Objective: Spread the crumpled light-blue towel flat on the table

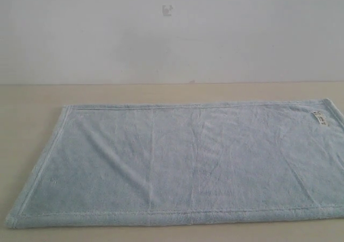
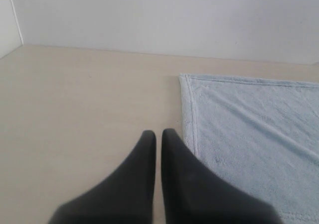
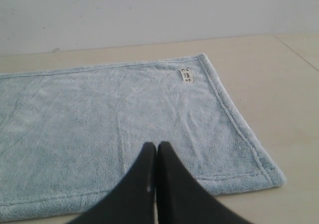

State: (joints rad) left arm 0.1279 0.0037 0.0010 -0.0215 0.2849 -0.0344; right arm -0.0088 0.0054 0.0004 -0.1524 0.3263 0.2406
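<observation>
Left side: the left gripper (image 2: 158, 134) has its two dark fingers pressed together with only a hairline gap. It holds nothing. It is over bare table (image 1: 32, 97), just beside the towel's left hem and clear of the cloth.

Centre: the towel (image 1: 183, 164) lies opened out on the table in a single layer, with its stitched hem visible along the far, left and near edges. A few shallow creases run across the pile. Its far edge runs parallel to the white wall (image 1: 172, 32), with a strip of table between them.

Right side: a small white tag (image 1: 319, 118) sits on the towel's far right corner. In the exterior view the towel's right end runs out of frame. The right gripper (image 3: 157, 145) is likewise closed tight and empty, positioned over the towel near its near hem.
</observation>
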